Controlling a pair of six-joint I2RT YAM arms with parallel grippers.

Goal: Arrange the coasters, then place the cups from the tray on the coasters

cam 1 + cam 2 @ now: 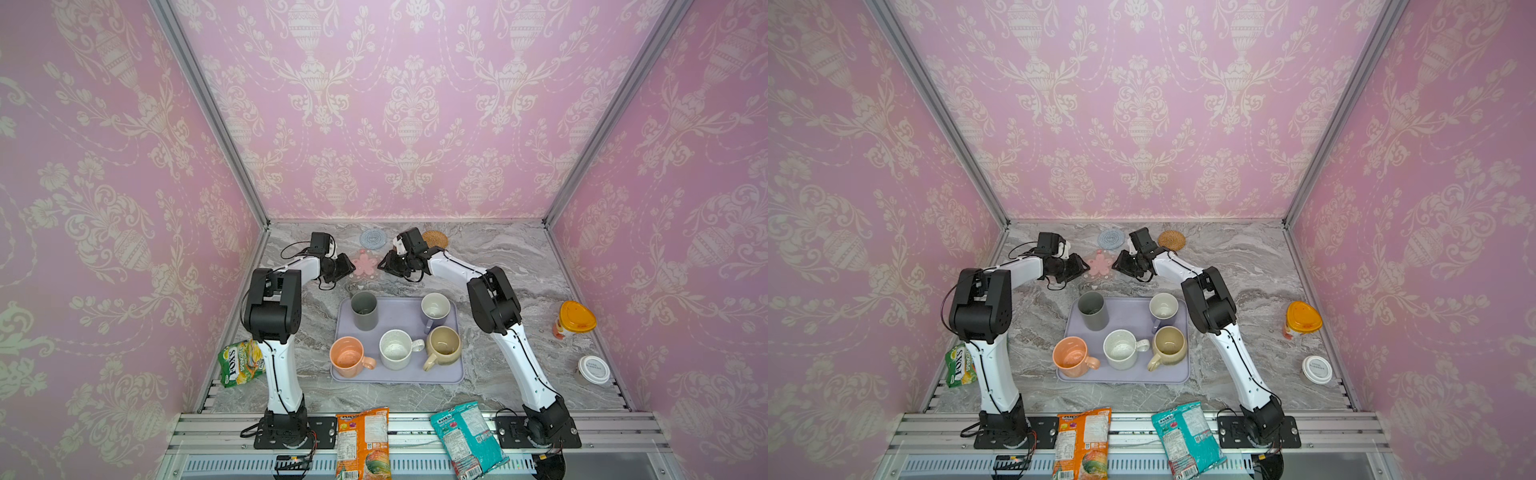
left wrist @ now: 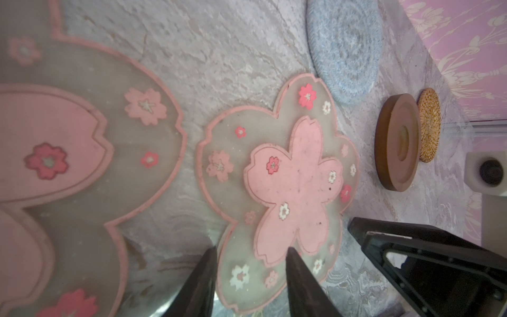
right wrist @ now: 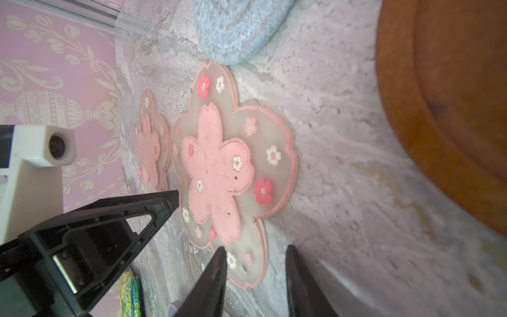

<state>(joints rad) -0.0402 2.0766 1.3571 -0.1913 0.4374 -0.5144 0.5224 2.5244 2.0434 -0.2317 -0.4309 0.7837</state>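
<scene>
A: Pink wallpaper (image 1: 411,104) with pale urns closes the cell on three sides, and the table (image 1: 519,266) is grey veined marble. What does the robot do at the back?

B: It arranges coasters. On the left, the left hand (image 2: 251,255) hangs low, its jaws part-way apart and grasping nothing, over one petal of the flower coaster (image 2: 279,186). This mat is thin, looks like soft rubber, clear at the edge and pink in the middle, and lies flat on the table. The second flower coaster (image 2: 68,153) lies just beside it, not touching, on that hand's side.

A: And the right hand (image 3: 256,249)?

B: Released also, empty, at the opposite petal. Probably the hands face each other because so thin a mat is hard to pinch alone.

A: The others?

B: Behind: the woven blue coaster (image 1: 373,239), the wooden coaster (image 2: 397,142), the rattan coaster (image 1: 435,240), all round. The five cups (image 1: 397,349) stand upright on the lavender tray (image 1: 399,379), nearer the robot.
</scene>
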